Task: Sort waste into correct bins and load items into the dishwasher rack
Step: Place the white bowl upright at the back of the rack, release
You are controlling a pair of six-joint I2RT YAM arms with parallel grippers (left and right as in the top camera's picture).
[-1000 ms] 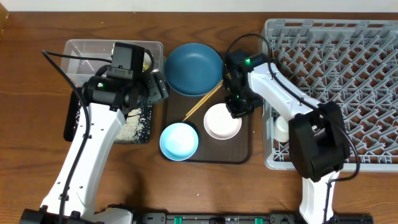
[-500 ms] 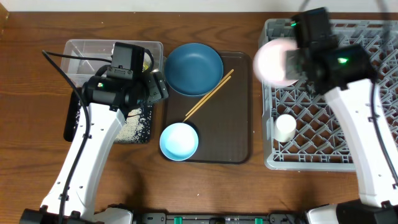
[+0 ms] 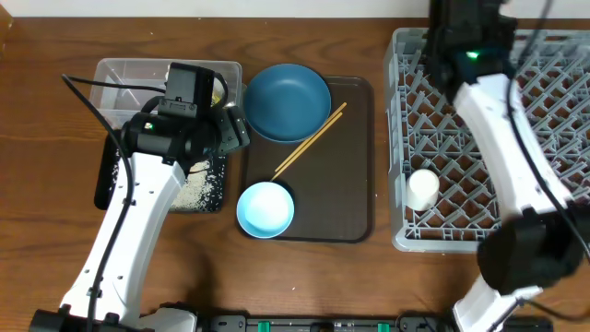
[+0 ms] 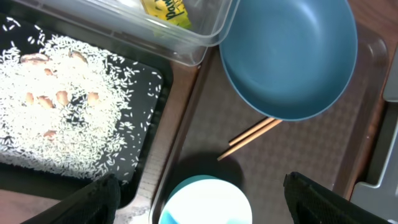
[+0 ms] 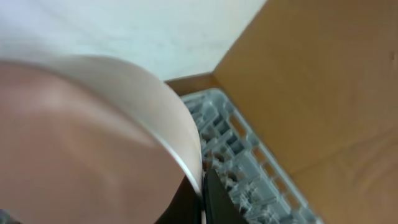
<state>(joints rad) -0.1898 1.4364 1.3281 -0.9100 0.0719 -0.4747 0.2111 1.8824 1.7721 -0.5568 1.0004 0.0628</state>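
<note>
I am looking down on a wooden bench. The grey dishwasher rack fills the right side. A small white cup stands upright in the rack near its left wall.

My right hand is up over the rack's far edge. In the right wrist view it is clamped on the rim of the white bowl. The bowl's beige inside fills the left of that view, with rack pegs beyond it. The overhead view does not show the bowl.

My left hand hangs above the left edge of the brown tray, fingers spread wide and holding nothing.

On the brown tray:
- The dark-blue plate lies at the far end.
- Two chopsticks lie diagonally, passing by the plate's right rim.
- The light-blue bowl sits at the near left corner.

Left of the tray is the clear tub, with the yellow snack wrapper inside. Beside the tub is the black tray, scattered with rice scraps.
</note>
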